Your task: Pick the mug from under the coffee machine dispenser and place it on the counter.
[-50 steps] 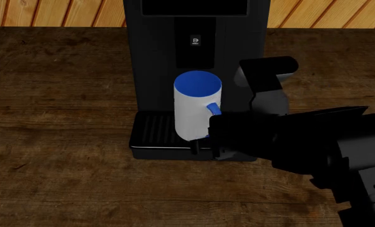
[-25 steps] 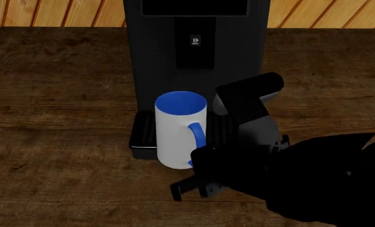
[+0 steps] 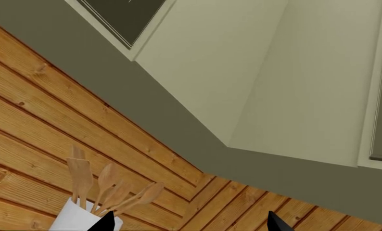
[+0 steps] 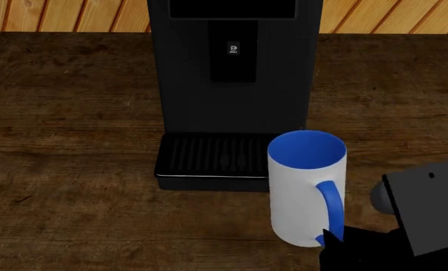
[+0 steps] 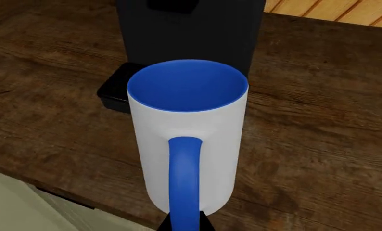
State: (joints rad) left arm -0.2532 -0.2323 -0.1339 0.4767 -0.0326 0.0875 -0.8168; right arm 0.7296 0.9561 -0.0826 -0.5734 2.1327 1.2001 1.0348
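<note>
The white mug [image 4: 303, 192], blue inside, stands upright over the counter [image 4: 73, 214], in front of and to the right of the coffee machine dispenser [image 4: 232, 84] and clear of its ribbed drip tray [image 4: 209, 155]. My right gripper [image 4: 329, 239] is shut on the mug's blue handle [image 4: 330, 206] low down. The right wrist view shows the mug [image 5: 187, 125] from behind, with the handle [image 5: 184, 178] pinched between the dark fingertips of the gripper [image 5: 184, 223]. Whether the mug's base touches the wood I cannot tell. My left gripper [image 3: 191, 227] is open, aimed up at the wall, holding nothing.
Beyond the mug stands the black machine [image 5: 191, 33]. The counter's front edge and a pale cabinet face [image 5: 11, 202] lie close to the mug's base. A white holder of wooden utensils [image 3: 82, 216] stands against the plank wall, under cream wall cabinets [image 3: 242, 72].
The mug has come off the drip tray and moved toward me and to the right with my right gripper on its handle. The tray now stands bare.
</note>
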